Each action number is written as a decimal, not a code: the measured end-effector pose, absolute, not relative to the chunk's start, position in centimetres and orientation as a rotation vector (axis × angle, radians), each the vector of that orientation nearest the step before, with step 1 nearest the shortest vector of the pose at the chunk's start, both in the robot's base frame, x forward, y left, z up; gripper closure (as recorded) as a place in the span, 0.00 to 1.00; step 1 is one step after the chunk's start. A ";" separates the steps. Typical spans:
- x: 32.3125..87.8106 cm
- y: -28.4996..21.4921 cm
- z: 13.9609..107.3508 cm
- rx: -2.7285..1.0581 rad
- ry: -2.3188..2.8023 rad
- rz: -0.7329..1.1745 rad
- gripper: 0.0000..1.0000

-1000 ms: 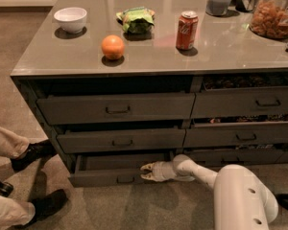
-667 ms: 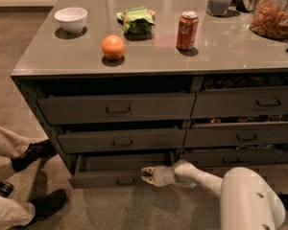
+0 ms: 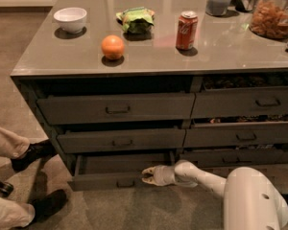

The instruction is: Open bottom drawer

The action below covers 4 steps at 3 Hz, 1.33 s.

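Slippage looks likely, since the gripper (image 3: 145,175), jaws spread, sits at the right end of the bottom drawer (image 3: 101,180), partly out under the left stack, clamping neither front nor handle (image 3: 126,182).

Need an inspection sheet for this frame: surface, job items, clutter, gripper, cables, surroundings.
Surface: grey countertop, glossy, carrying loose items.
Job's things: bottom drawer partly pulled out, dark inside showing.
Clutter: bowl, orange, green bag, can, snack jar, all on the countertop.
Gripper: gripper low at the bottom drawer's front, just right of its handle.
Cables: nothing seen.
Surroundings: carpet; a person's legs and shoes left of the drawers.
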<state>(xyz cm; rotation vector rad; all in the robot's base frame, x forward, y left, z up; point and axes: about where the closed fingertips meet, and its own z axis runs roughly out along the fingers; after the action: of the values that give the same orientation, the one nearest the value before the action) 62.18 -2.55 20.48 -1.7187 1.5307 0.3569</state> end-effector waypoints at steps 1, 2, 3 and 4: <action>60.7 -2.7 20.0 -1.711 1.542 0.339 1.00; 58.3 -2.9 19.3 -1.703 1.559 0.315 1.00; 58.2 -2.8 19.6 -1.702 1.561 0.312 1.00; 58.2 -2.8 19.6 -1.702 1.561 0.312 1.00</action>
<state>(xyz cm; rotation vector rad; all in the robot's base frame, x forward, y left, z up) 58.17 -2.83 19.62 -1.7021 1.5614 0.3124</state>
